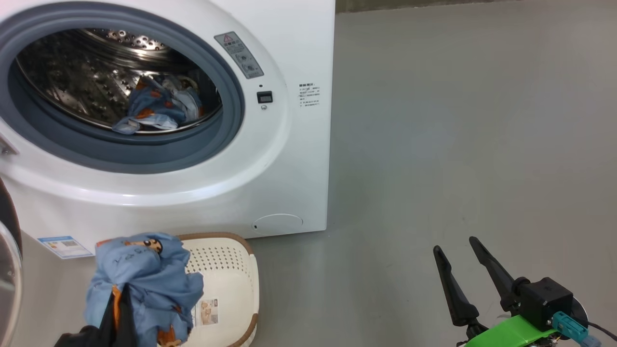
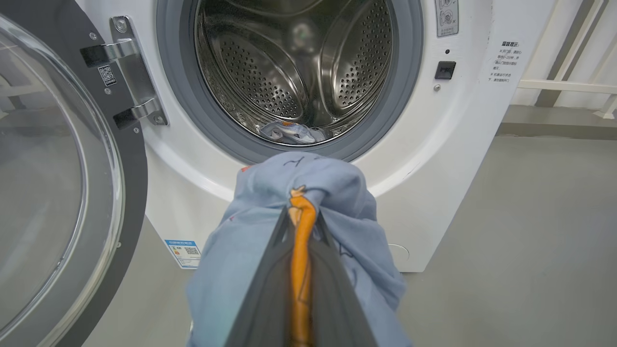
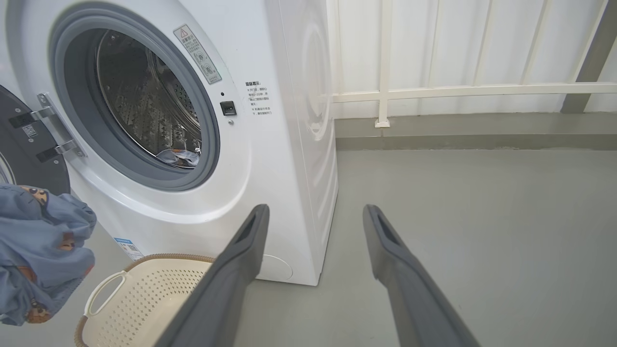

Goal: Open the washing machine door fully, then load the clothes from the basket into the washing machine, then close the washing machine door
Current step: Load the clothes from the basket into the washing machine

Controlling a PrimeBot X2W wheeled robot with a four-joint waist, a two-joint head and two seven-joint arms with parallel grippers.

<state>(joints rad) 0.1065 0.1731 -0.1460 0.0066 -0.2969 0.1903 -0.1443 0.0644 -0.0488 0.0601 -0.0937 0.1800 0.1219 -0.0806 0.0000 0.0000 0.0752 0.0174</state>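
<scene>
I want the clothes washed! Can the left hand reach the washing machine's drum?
Probably yes: the door stands wide open, and nothing sits between the left hand, holding clothes, and the drum.

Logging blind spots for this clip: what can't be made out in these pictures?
- Left gripper tips: left wrist view, wrapped in the held light blue printed garment.
- Cream perforated plastic basket, left part: head view, behind that garment.
- Glossy black round door: cut by the left edge, left wrist view.
- White washing machine label text: too small, all views.
</scene>
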